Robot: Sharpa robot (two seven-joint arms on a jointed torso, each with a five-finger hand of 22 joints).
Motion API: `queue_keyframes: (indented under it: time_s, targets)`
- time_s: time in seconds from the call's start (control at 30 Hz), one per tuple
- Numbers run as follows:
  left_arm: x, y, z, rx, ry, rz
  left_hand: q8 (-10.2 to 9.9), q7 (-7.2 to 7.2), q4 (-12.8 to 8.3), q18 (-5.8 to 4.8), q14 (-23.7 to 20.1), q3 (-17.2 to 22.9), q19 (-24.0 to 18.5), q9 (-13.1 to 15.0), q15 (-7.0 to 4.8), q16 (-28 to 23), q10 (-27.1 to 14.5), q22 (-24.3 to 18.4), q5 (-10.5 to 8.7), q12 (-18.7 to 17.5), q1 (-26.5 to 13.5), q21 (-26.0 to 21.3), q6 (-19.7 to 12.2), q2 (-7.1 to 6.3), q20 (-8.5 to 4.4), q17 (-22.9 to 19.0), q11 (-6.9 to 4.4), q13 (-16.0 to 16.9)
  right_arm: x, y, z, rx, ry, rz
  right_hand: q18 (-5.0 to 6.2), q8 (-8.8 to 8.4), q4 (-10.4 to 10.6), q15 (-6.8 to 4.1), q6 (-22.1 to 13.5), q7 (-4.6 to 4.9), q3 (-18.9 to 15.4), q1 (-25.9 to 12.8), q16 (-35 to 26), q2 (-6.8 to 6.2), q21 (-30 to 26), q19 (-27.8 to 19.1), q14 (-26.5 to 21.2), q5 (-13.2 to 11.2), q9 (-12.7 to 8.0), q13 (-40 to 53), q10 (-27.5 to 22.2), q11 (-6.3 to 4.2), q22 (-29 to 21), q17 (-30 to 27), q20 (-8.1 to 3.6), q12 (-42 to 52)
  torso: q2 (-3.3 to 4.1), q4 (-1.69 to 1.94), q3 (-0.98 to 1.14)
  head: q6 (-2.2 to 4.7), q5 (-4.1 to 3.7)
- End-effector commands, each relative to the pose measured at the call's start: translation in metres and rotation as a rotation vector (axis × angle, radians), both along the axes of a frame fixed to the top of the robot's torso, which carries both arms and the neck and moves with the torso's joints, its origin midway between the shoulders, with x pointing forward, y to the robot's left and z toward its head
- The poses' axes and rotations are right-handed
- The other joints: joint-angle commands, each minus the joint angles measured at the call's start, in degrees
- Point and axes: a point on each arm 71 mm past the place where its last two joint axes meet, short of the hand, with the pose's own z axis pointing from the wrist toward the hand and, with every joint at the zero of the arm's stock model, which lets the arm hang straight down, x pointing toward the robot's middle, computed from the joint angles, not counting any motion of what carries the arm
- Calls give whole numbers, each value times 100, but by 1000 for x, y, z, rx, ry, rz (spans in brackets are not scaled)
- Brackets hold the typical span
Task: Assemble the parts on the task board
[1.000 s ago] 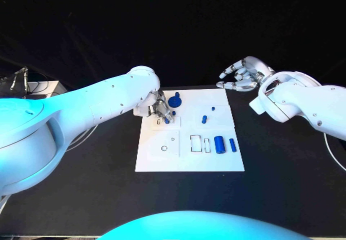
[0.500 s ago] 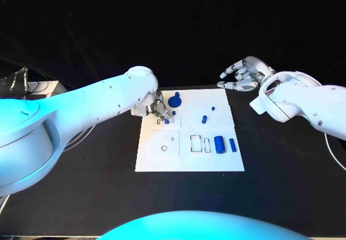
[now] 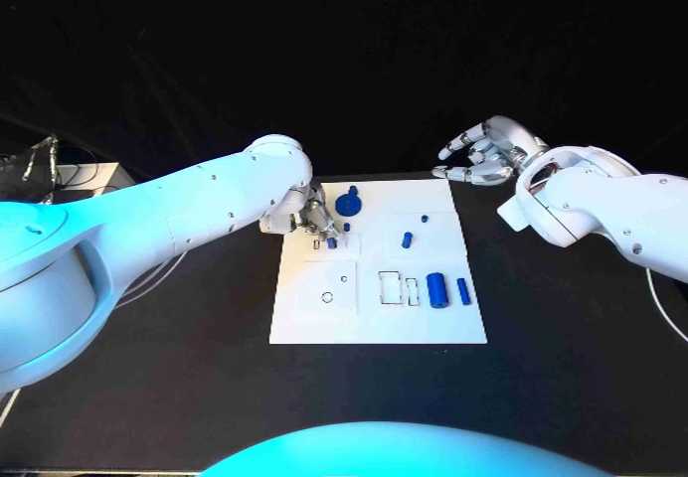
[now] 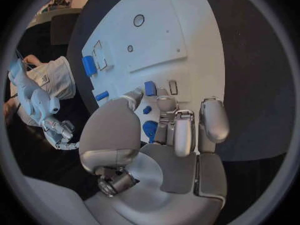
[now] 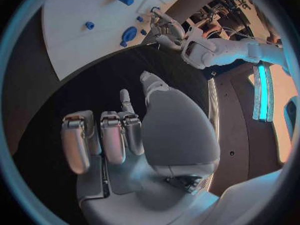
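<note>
**Left hand hovered by a peg at the board's far corner**

The left hand (image 3: 318, 221) hovered by a small blue peg (image 3: 331, 240) on the task board (image 3: 379, 323), probably to seat it. The right hand (image 3: 487, 159) (empty, fingers loosely apart) hovered beyond the board's far edge, out of the way.

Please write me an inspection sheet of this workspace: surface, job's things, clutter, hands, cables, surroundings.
Surface: black table, task board lying in its middle.
Job's things: blue parts on the board: round part at the far edge, two cylinders side by side, small peg.
Clutter: nothing seen.
Hands: left hand over the board's far left corner, fingers at a small blue part; whether it grips it is unclear. Right hand beyond the board, holds nothing.
Cables: thin cable beside the left arm.
Surroundings: dark backdrop.
</note>
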Motion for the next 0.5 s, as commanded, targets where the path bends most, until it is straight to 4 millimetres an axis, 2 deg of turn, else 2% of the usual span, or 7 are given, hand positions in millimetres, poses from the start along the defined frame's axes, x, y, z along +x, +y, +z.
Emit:
queue_keyframes:
  time_s: [0.03,0.3,0.33,0.4,0.47,0.5]
  targets:
    - [0,-2,5,-58,-29,21,-3,21,-3,18,464,-48,-60,10,-4,-41,-68,-46,-29,-50,-21,-49,-24,46,2,1071,10,-50,0,0,-1,-10,-5,13,-81,29,16,-14,-48,4,-18,-53,8,12,13,610,575,-27,10,1477,562,2,1507,1460,-18,-24,2,7,4,14,5]
    - [-1,0,11,-106,-51,35,-51,51,0,41,432,-155,-138,3,18,-89,-169,-160,-30,-126,-1,-121,-94,69,17,984,37,-173,-1,0,-2,-10,-3,13,-81,29,16,-14,-48,4,-18,-53,8,12,13,610,575,-27,10,1477,562,2,1507,1460,-18,-24,9,6,5,34,21]
    - [-1,0,12,-111,-55,37,-135,90,-2,70,401,-232,-230,-40,47,-134,-315,-301,-28,-258,41,-207,-173,107,37,905,72,-389,-1,0,-2,-10,-3,13,-81,29,16,-14,-48,4,-18,-53,8,12,13,610,575,-27,10,1477,562,2,1507,1460,-18,-24,11,1,3,35,22]
    - [-2,2,13,-124,-64,44,-181,108,-5,77,390,-266,-255,-74,62,-149,-360,-337,-25,-289,94,-234,-196,141,51,880,88,-443,-1,-1,-2,-11,-2,12,-81,31,18,-12,-66,7,-24,-62,9,15,13,610,576,-27,14,1488,574,5,1507,1464,-16,-11,11,0,1,38,22]
    - [-2,3,13,-137,-74,53,-329,163,-3,108,344,-307,-357,-197,103,-214,-507,-494,-20,-417,203,-337,-279,219,82,766,137,-653,-1,-2,-2,-11,-1,11,-81,31,18,-12,-66,7,-24,-62,9,15,13,610,576,-27,14,1488,574,5,1507,1464,-16,-11,11,1,2,42,22]
    - [-3,5,13,-143,-78,57,-431,206,-5,130,307,-329,-426,-290,136,-265,-650,-604,-18,-550,280,-410,-331,264,107,678,175,-874,-1,-2,-2,-11,-1,10,-81,31,18,-12,-66,7,-24,-62,9,15,13,610,576,-27,14,1488,574,5,1507,1464,-16,-11,9,2,4,41,21]
